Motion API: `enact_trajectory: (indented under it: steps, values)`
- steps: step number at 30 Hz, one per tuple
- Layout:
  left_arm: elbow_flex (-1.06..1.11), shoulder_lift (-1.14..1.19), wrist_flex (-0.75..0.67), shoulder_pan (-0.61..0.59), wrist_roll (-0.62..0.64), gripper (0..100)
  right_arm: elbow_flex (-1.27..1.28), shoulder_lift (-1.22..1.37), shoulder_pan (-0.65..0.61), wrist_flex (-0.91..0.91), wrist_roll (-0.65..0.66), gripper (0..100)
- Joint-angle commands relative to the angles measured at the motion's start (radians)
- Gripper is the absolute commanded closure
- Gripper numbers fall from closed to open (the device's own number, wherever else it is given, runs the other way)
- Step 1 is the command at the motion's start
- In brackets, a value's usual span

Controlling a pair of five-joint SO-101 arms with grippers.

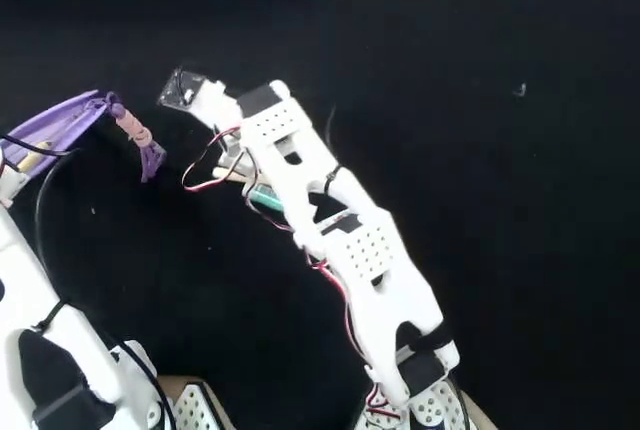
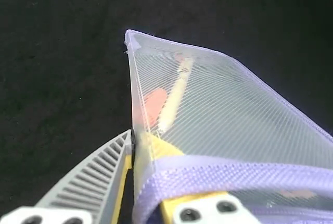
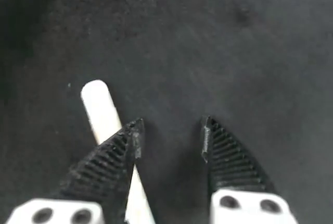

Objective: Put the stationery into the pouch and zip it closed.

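L wrist cam adds a pencil [image 2: 174, 96] inside the pouch [image 2: 218, 120]; left gripper [image 2: 132, 140] pinches pouch at table [image 1: 500, 200] left edge; right gripper [image 3: 169, 130] spread open over white pen [image 3: 99, 104], lying left-right from top cam.

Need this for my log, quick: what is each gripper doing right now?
Left gripper: shut on the edge of the pouch.
Right gripper: open, holding nothing; a white stick lies by one finger.
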Motion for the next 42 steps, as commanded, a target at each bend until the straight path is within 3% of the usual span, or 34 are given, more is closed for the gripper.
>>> enact_trajectory:
  steps: [1, 7, 13, 18, 22, 42]
  values:
    - [-0.064, -0.009, 0.006, -0.010, -0.008, 97, -0.054, 0.015, -0.032, -0.025, 0.002, 81.5]
    - [-0.062, -0.009, 0.012, 0.024, -0.009, 97, -0.082, 0.030, -0.037, -0.009, 0.000, 83.1]
    - [-0.042, -0.011, 0.008, 0.067, -0.009, 97, -0.171, -0.041, -0.038, 0.138, 0.000, 89.4]
    - [-0.044, -0.011, 0.005, 0.071, -0.011, 97, -0.188, -0.036, -0.092, 0.170, -0.037, 89.2]
    - [-0.045, -0.014, 0.005, 0.071, -0.011, 97, -0.199, 0.019, -0.129, 0.192, 0.017, 89.2]
    - [-0.042, -0.012, 0.005, 0.071, -0.009, 97, -0.246, -0.084, -0.152, 0.385, 0.064, 89.2]
